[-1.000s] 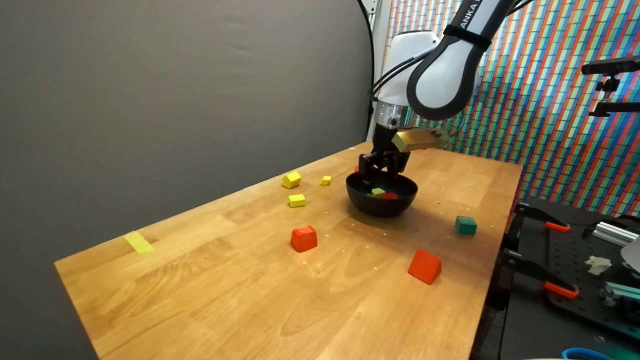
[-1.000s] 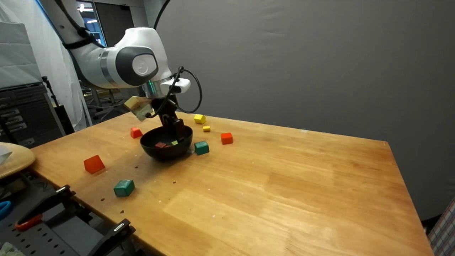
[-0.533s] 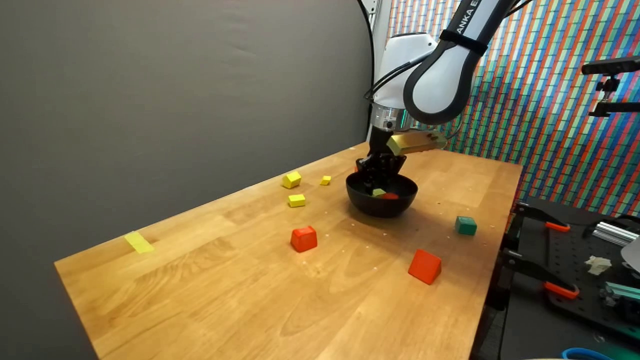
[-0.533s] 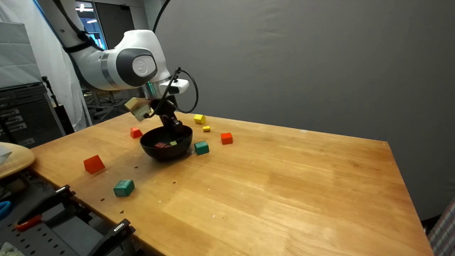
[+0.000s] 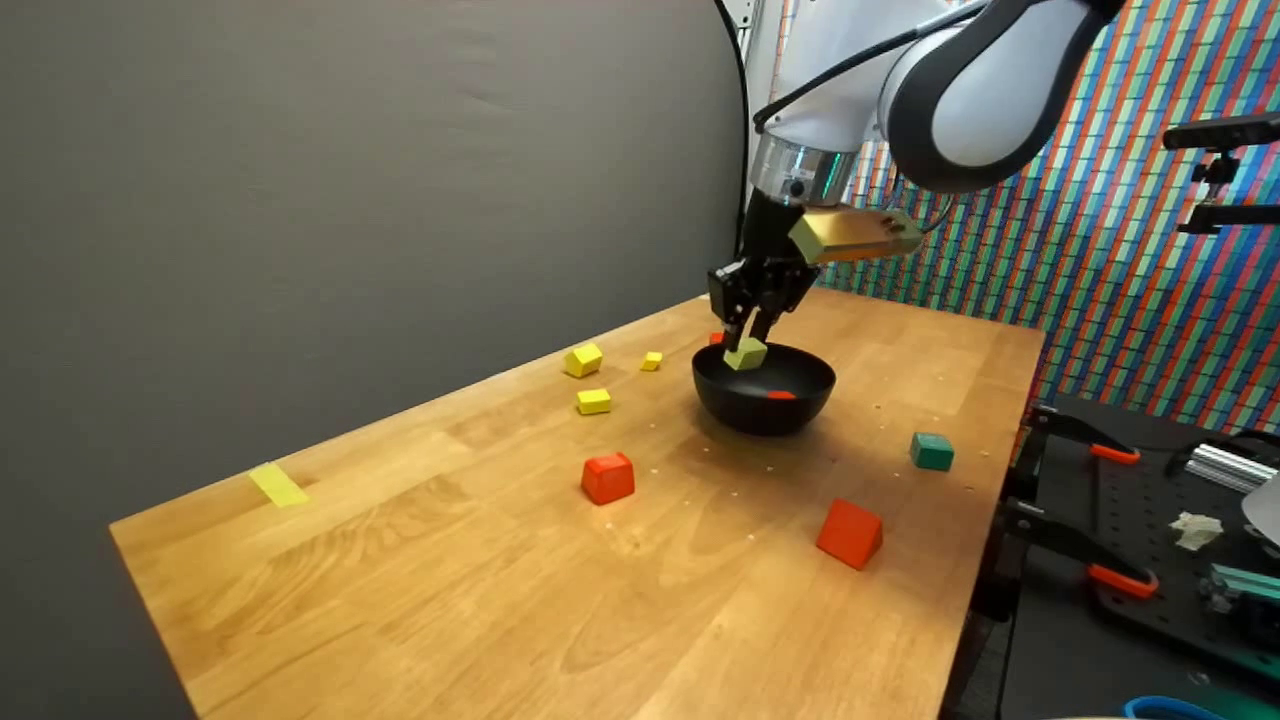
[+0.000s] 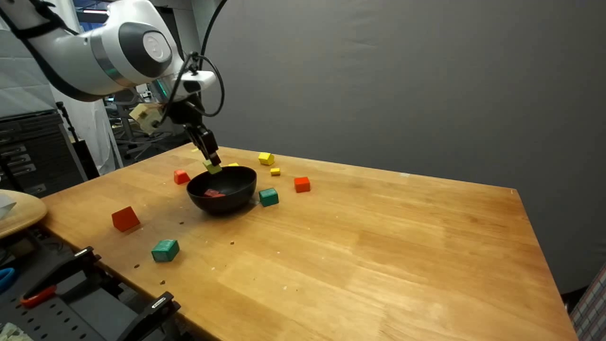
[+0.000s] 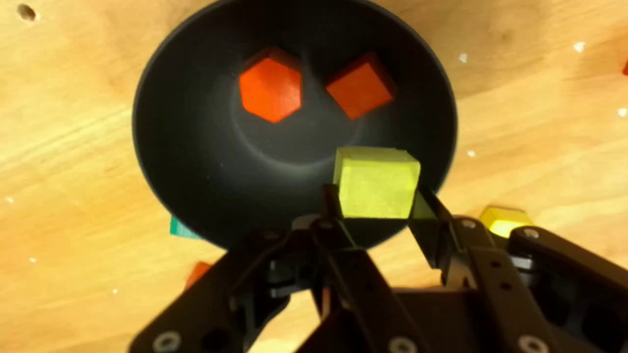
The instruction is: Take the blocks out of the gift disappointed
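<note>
- The tool [image 5: 746,338] pinches a yellow-green block [image 7: 378,189] from two sides.
- Compared with a moment ago, both are higher, raised from inside the black bowl [image 7: 186,132] to near its rim.
- Two red blocks [image 7: 271,88] remain in the bowl.
- The other blocks [image 5: 608,478] lie unmoved on the desk [image 5: 450,580].

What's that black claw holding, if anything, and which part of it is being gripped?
The gripper holds the yellow-green block by two opposite sides, with much of the block sticking out past the grip.
</note>
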